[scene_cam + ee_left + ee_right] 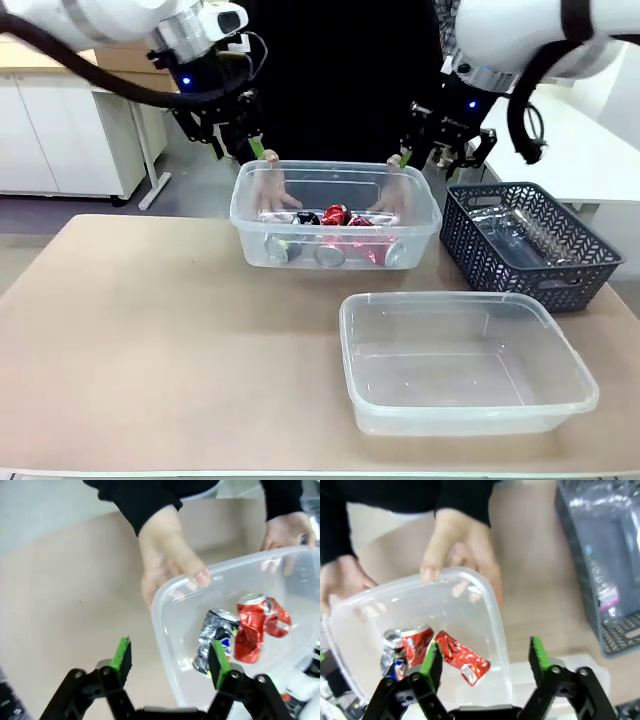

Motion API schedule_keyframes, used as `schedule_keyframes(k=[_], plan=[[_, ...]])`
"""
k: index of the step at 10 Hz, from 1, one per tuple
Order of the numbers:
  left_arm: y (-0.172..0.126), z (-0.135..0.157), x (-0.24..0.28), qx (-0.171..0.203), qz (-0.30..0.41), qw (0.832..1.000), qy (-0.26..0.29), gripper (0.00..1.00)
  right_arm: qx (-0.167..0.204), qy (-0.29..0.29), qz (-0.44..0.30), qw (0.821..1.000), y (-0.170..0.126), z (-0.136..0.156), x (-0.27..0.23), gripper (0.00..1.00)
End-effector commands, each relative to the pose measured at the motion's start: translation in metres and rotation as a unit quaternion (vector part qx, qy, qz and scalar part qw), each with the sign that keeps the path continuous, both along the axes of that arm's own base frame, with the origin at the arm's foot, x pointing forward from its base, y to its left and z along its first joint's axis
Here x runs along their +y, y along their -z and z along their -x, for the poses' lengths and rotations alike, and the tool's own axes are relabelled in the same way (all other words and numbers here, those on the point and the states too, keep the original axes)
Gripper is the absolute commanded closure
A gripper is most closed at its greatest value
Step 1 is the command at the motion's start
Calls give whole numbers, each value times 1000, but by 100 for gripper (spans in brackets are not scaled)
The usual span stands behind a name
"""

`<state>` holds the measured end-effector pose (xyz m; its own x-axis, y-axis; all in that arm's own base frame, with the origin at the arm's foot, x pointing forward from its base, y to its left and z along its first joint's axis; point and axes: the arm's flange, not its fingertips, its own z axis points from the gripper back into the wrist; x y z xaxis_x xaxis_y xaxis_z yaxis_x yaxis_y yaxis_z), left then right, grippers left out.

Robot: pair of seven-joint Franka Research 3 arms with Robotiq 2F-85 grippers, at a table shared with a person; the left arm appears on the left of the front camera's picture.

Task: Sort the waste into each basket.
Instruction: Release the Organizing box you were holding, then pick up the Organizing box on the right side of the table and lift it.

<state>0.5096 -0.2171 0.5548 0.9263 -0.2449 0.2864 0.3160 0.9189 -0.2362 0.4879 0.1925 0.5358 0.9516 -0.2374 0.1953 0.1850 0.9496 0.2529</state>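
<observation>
A clear basket (250, 215) holding several crushed cans (335, 215) stands at the far side, and a person's hands (270, 190) grip its two far corners. My left gripper (255, 150) hovers open over its left rim. In the left wrist view that rim (160, 625) runs between the open fingers (121, 656), with a red can (257, 627) and a black-blue can (215, 640) inside. My right gripper (400, 160) is open above the right rim; its wrist view has the basket wall (497, 630) between the pads (537, 657) and red cans (457, 656) below. A second clear basket (465, 300) sits empty in front.
A dark grey lattice basket (500, 200) at the right holds clear plastic bottles (530, 240); it also appears in the right wrist view (570, 540). The person's dark sleeves (140, 500) reach in from the far side. Bare tabletop (150, 330) lies at the left and front.
</observation>
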Motion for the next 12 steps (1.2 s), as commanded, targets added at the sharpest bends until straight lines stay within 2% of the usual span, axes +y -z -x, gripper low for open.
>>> schedule_keyframes(k=[1,2,3,4,5,11,12], plan=[[19,31,24,-22,17,999,37,0,-33,-26,-5,999,5,17,-18,0],[23,34,28,-16,10,999,49,0,-33,-48,-13,998,4,20,-22,0],[29,34,30,2,12,998,65,0,-13,-65,-20,998,6,18,-22,0],[33,31,28,39,15,994,104,0,52,-60,-4,997,13,6,-7,0],[22,31,22,-11,0,999,40,0,-25,-33,-1,999,0,18,-13,0],[23,30,23,-7,7,999,50,0,-25,-33,-1,999,0,18,-13,0],[7,37,38,-18,-7,997,73,0,-13,-39,-3,999,0,18,-13,0]])
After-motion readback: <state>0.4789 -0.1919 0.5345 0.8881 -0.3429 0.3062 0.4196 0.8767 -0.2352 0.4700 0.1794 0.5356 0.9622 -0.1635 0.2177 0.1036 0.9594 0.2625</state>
